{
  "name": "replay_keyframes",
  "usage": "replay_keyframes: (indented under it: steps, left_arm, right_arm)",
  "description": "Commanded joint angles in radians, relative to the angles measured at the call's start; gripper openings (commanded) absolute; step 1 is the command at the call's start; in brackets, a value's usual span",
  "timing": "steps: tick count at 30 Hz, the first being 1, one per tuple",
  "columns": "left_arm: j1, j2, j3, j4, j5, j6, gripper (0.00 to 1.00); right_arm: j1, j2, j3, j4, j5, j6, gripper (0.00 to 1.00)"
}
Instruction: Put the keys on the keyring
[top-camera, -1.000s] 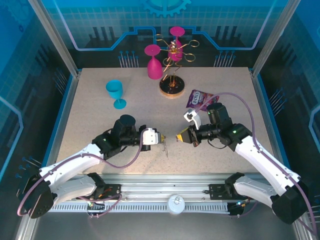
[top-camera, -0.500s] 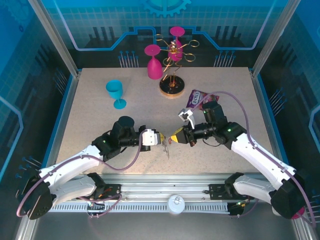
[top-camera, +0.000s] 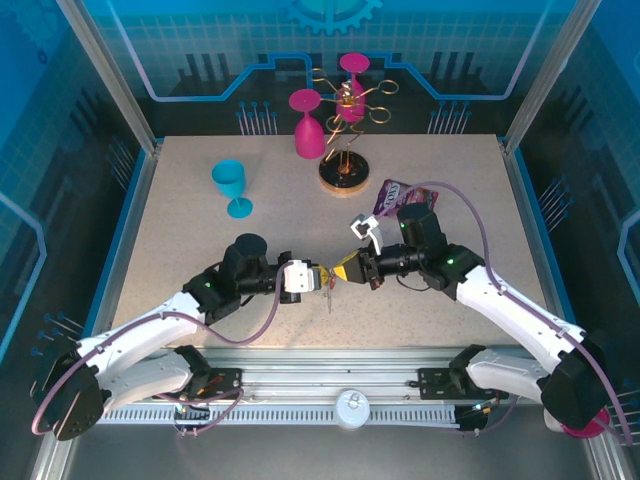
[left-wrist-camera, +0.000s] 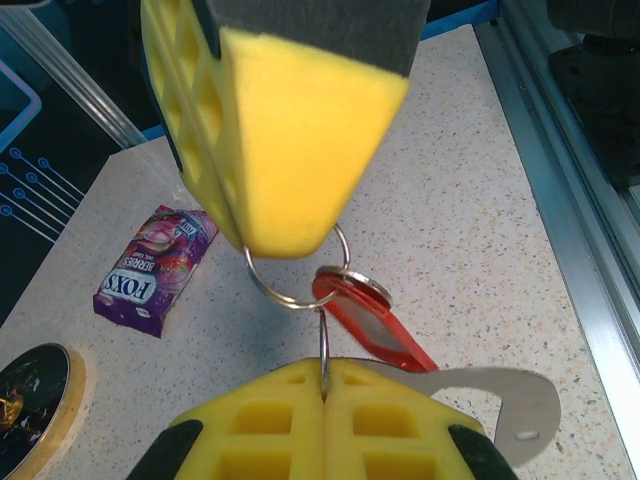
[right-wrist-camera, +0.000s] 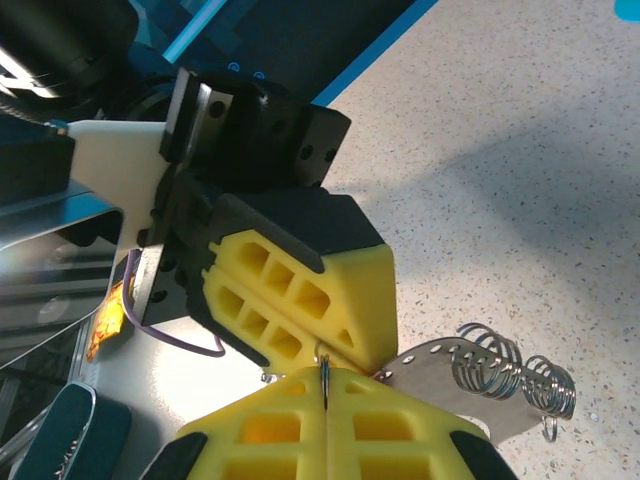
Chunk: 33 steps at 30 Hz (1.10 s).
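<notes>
Keys (left-wrist-camera: 366, 321) seemingly meet keyring (left-wrist-camera: 323, 350); right gripper (top-camera: 344, 271) moved nearer left gripper (top-camera: 322, 279).

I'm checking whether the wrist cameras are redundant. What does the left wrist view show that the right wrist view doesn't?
Left wrist adds: the red key tag beside a silver ring gripped by the right end effector, a thin silver wire pinched in the left end effector, and a purple snack packet lying flat beyond. Right wrist adds: coiled silver springs beside its own pads. Both: the speckled table and the two shut end effectors meeting tip to tip.
</notes>
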<state>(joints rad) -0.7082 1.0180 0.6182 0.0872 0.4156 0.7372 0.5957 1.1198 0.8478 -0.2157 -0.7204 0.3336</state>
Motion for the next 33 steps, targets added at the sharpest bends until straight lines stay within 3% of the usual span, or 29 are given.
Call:
replay_keyframes:
  steps: [1, 10, 24, 33]
  left_arm:
    - [-0.008, -0.024, -0.011, 0.031, 0.031, 0.026, 0.00]
    - [-0.007, -0.029, -0.008, 0.040, 0.028, 0.028, 0.00]
    - [-0.009, -0.064, -0.047, 0.195, -0.081, -0.013, 0.00]
    - [-0.009, -0.088, -0.079, 0.262, -0.061, -0.026, 0.00]
  right_arm:
    - [0.014, 0.010, -0.001, 0.011, 0.019, 0.010, 0.00]
    - [0.020, 0.030, 0.009, -0.018, 0.059, 0.003, 0.00]
    - [0.076, 0.074, 0.071, -0.163, 0.291, -0.065, 0.00]
    - [0.061, 0.076, 0.075, -0.131, 0.243, -0.024, 0.00]
